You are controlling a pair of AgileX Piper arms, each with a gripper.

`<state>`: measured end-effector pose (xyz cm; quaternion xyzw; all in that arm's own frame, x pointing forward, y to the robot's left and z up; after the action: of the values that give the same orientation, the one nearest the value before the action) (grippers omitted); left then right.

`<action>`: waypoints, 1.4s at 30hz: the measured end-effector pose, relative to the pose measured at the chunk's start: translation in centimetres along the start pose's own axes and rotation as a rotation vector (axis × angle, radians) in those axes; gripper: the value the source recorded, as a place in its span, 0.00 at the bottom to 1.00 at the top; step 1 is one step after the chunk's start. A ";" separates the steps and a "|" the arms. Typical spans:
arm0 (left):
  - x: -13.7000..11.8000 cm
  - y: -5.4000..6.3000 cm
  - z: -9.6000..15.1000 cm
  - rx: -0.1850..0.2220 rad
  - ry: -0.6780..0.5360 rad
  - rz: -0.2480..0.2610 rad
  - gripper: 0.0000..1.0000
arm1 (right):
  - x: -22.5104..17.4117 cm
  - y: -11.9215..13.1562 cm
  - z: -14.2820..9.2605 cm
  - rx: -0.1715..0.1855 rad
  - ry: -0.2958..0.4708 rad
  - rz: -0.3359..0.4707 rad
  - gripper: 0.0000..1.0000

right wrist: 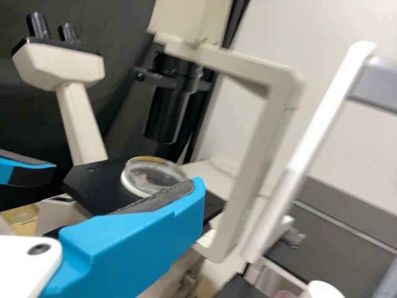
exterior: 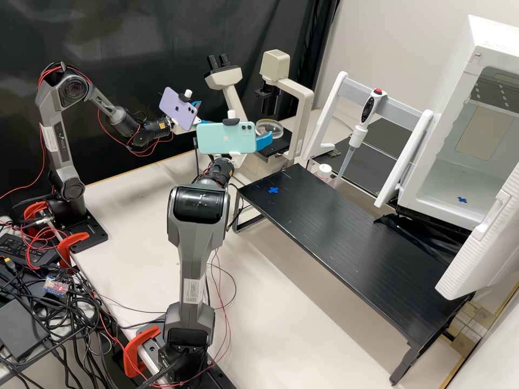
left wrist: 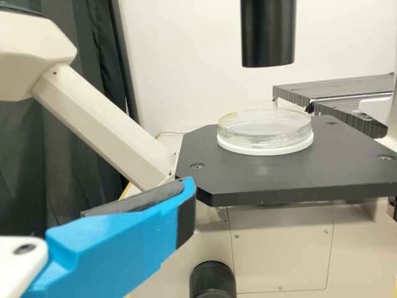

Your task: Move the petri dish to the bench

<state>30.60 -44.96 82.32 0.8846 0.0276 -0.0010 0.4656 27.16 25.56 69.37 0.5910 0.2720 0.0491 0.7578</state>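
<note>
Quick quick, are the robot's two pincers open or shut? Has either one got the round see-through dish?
Left pincer: open, holding nothing.
Right pincer: open and empty too; the dish sits on the microscope's black stage.

A black curtain (exterior: 162,27) hangs in loose folds over there, meeting a plain off-white wall (exterior: 400,43) under soft, even light, behind a pale tabletop (exterior: 286,319), with what might be patchy tan flooring (exterior: 466,323) past one edge.
</note>
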 end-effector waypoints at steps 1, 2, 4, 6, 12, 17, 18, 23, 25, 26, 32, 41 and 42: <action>0.0 0.0 0.0 0.000 0.000 0.000 1.00 | 0.7 -0.2 -0.2 0.002 0.000 -0.013 1.00; 0.0 0.0 0.0 0.000 0.000 0.000 1.00 | 1.3 -0.6 -0.2 0.002 -0.004 -0.034 1.00; 0.0 0.0 0.0 0.000 0.000 0.000 1.00 | 2.3 -1.0 -0.4 0.004 -0.006 -0.060 1.00; 0.0 0.0 0.0 0.000 0.000 0.000 1.00 | 3.7 -1.2 -0.6 0.011 -0.010 -0.091 1.00; 0.0 0.0 0.0 0.000 0.000 0.000 1.00 | 7.2 -0.9 -0.4 0.034 -0.031 -0.117 1.00; 0.0 0.0 0.0 0.000 0.000 0.000 1.00 | 10.0 0.2 0.3 0.074 -0.071 -0.101 1.00; 0.0 0.0 0.0 0.000 0.000 0.000 1.00 | 10.4 0.4 0.6 0.085 -0.082 -0.099 1.00; 0.0 0.0 0.0 0.000 0.000 0.000 1.00 | 12.6 0.8 1.4 0.126 -0.126 -0.105 1.00; 0.0 0.0 0.0 0.000 0.000 0.000 1.00 | 13.0 0.7 1.9 0.132 -0.142 -0.115 1.00; 0.0 0.0 0.0 0.000 0.000 0.000 1.00 | 13.4 0.5 2.1 0.137 -0.151 -0.122 1.00; 0.0 0.0 0.0 0.000 0.000 0.000 1.00 | 15.3 -0.5 2.6 0.156 -0.197 -0.141 1.00; 0.0 0.0 0.0 0.000 0.000 0.000 1.00 | 17.4 -1.5 3.1 0.193 -0.253 -0.169 1.00; 0.0 0.0 0.0 0.000 0.000 0.000 1.00 | 17.5 -1.7 3.2 0.198 -0.258 -0.174 0.00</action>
<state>30.60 -44.96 82.32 0.8846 0.0276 -0.0010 0.4656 43.08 29.21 62.13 0.6384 0.2262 -0.1198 0.7259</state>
